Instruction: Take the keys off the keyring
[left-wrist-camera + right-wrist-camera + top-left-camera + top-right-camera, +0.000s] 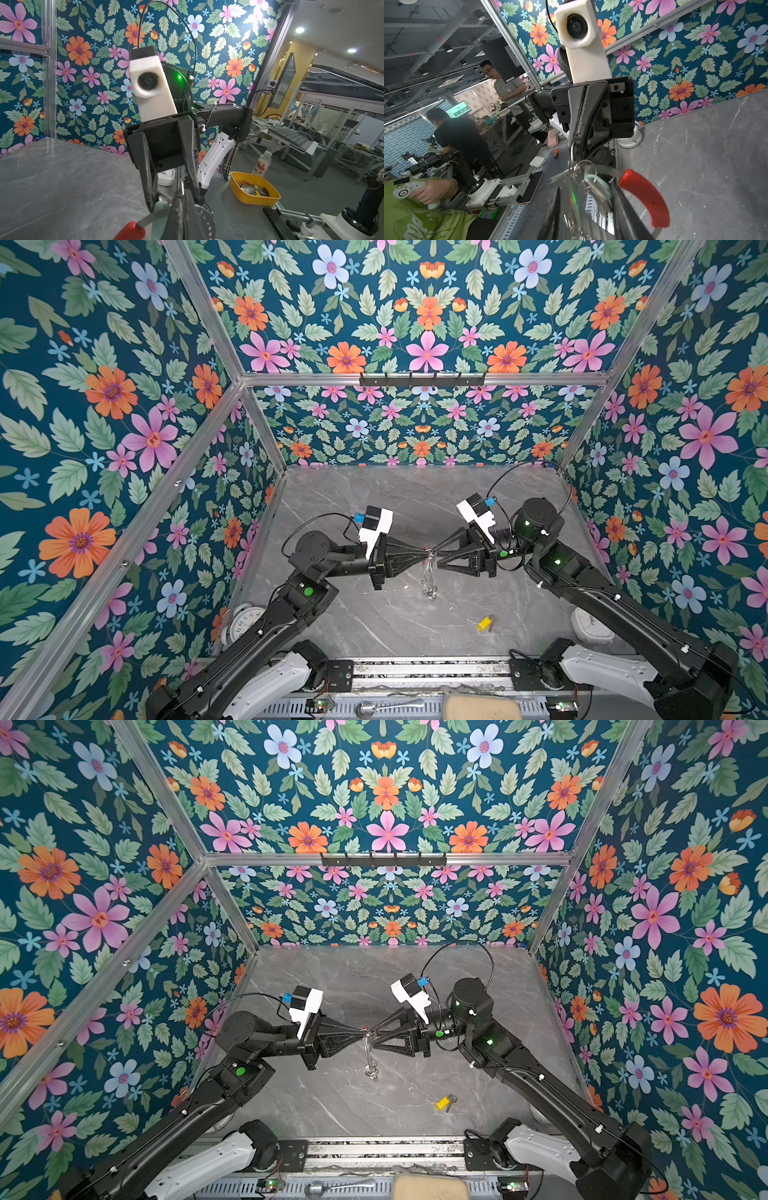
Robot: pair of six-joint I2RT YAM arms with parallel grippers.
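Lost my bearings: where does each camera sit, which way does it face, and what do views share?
Top views: high over the near edge of the table, looking down toward the back wall; both arms show, left tool and right tool meeting at the keyring.
Left wrist: on the left arm, facing the right tool; own fingertips in the foreground.
Right wrist: on the right arm, facing the left tool; own fingers flank the mint-tagged key.
Shared: both wrist views show the red sleeve.
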